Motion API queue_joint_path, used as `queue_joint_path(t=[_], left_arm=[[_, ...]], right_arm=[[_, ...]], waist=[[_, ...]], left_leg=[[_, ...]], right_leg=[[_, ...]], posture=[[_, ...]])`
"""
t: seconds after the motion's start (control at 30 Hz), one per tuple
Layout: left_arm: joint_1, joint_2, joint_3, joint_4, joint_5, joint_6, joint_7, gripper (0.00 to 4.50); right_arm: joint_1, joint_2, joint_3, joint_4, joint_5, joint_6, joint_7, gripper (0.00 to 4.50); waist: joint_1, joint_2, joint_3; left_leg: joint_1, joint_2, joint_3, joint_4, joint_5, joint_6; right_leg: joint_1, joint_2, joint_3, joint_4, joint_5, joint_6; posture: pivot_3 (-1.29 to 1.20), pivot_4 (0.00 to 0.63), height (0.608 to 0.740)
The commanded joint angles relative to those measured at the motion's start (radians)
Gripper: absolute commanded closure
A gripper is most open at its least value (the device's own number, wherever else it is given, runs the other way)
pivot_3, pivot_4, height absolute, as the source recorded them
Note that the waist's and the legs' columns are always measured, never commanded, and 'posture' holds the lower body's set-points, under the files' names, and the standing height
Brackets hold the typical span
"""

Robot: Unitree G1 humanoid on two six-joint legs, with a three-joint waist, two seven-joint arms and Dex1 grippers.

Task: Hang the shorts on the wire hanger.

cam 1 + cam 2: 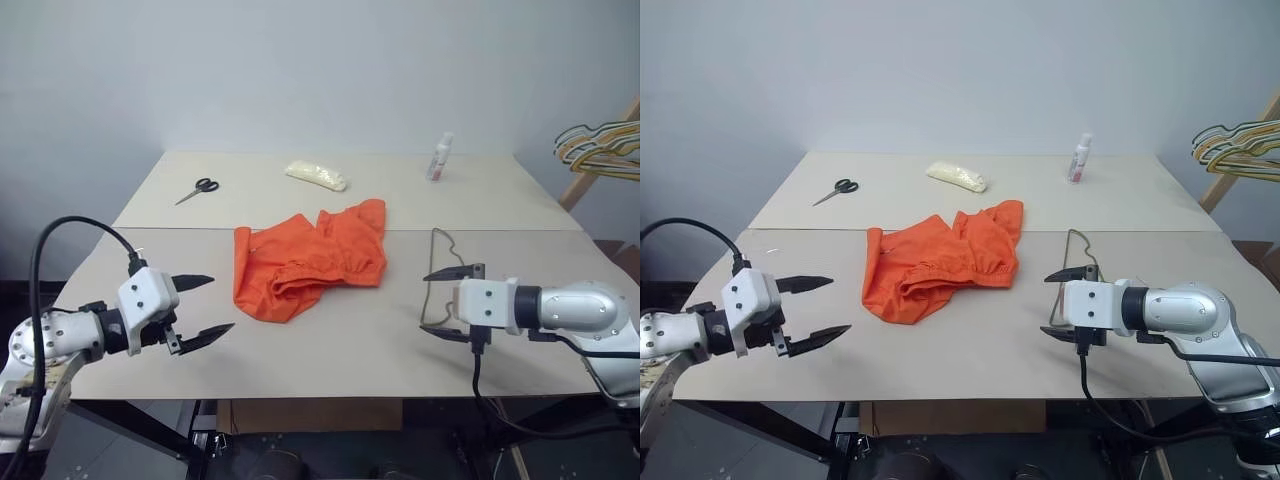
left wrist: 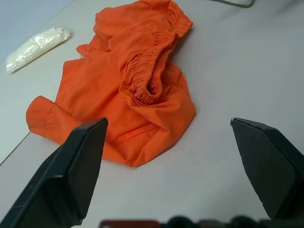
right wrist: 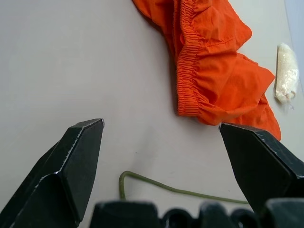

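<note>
The orange shorts (image 1: pixel 310 262) lie crumpled in the middle of the beige table (image 1: pixel 330 360), elastic waistband (image 2: pixel 154 76) bunched and facing up. The thin wire hanger (image 1: pixel 434 245) lies flat to their right, and a curved stretch of the wire hanger (image 3: pixel 166 187) shows just ahead of my right gripper. My left gripper (image 1: pixel 222 303) hovers open to the left of the shorts, pointing at them, nothing between its fingers. My right gripper (image 1: pixel 424 302) hovers open on the right, over the hanger's lower part, pointing toward the shorts, and holds nothing.
On the far half of the table lie black-handled scissors (image 1: pixel 198 189), a white packet (image 1: pixel 316 175) and a small bottle (image 1: pixel 439 157). A bunch of coloured hangers (image 1: pixel 600 148) hangs off a wooden stand beyond the table's right edge. A seam crosses the table behind the shorts.
</note>
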Motion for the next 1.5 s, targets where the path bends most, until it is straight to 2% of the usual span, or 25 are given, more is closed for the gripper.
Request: queue_joint_path(t=[0.03,0.4,0.57,0.83,0.97,1.1,1.3,1.5], left_arm=[[-0.010,0.009,0.022,-0.023,-0.013,0.009,0.013,0.00],[-0.024,0.013,-0.001,-0.022,0.009,0.016,0.039,0.00],[-0.021,0.045,-0.045,0.003,0.071,0.011,0.030,0.00],[-0.035,0.068,-0.091,0.047,0.120,0.006,0.019,0.00],[-0.058,0.085,-0.083,0.084,0.123,0.010,0.010,0.00],[-0.068,0.100,-0.080,0.111,0.135,-0.003,0.004,0.00],[-0.067,0.095,-0.075,0.109,0.136,-0.003,0.006,0.00],[-0.055,0.084,-0.072,0.093,0.133,0.002,0.020,0.00]], right_arm=[[-0.026,-0.014,-0.030,-0.012,0.017,0.000,0.000,0.02],[-0.042,-0.007,-0.020,-0.020,0.009,0.002,-0.007,0.02],[-0.128,0.057,0.067,-0.024,-0.030,0.028,-0.032,0.02],[-0.338,0.303,0.332,0.050,-0.250,0.074,-0.134,0.02],[-0.458,0.455,0.487,0.181,-0.437,0.046,-0.227,0.02],[-0.565,0.625,0.578,0.339,-0.543,0.011,-0.341,0.02],[-0.642,0.735,0.674,0.558,-0.684,-0.085,-0.492,0.02],[-0.678,0.779,0.691,0.707,-0.706,-0.176,-0.533,0.02]], waist=[[0.000,0.000,0.000],[0.002,0.000,0.000],[-0.009,0.000,0.000],[-0.061,0.000,0.000],[-0.086,0.000,0.001],[-0.110,0.000,0.001],[-0.132,0.000,0.001],[-0.157,-0.001,0.001]], left_leg=[[0.000,0.000,0.000,0.000,0.000,0.000],[0.000,0.000,0.000,0.000,0.000,0.000],[0.001,0.000,0.000,0.000,0.000,0.000],[0.002,-0.001,0.000,0.000,0.002,-0.003],[0.002,-0.002,0.000,-0.001,0.007,-0.012],[0.002,-0.002,-0.001,-0.003,0.008,-0.015],[0.003,-0.003,-0.003,-0.011,0.011,-0.020],[0.004,-0.003,-0.003,-0.015,0.014,-0.025]], right_leg=[[0.000,0.000,0.000,0.000,0.000,0.000],[0.000,0.000,0.000,0.000,0.000,0.000],[0.000,0.000,0.000,0.002,-0.001,-0.001],[-0.001,0.001,0.001,0.005,-0.003,-0.001],[-0.002,0.001,0.000,0.006,-0.003,-0.003],[-0.003,0.002,0.000,0.007,-0.003,-0.003],[-0.005,0.002,-0.001,0.011,-0.004,-0.005],[-0.009,0.002,0.000,0.017,-0.006,-0.009]], posture=[[0.26,0.000,0.740],[0.24,0.000,0.740],[0.21,0.000,0.740],[0.18,0.000,0.740],[0.17,0.000,0.740],[0.16,0.000,0.740],[0.17,0.000,0.740],[0.18,0.000,0.740]])
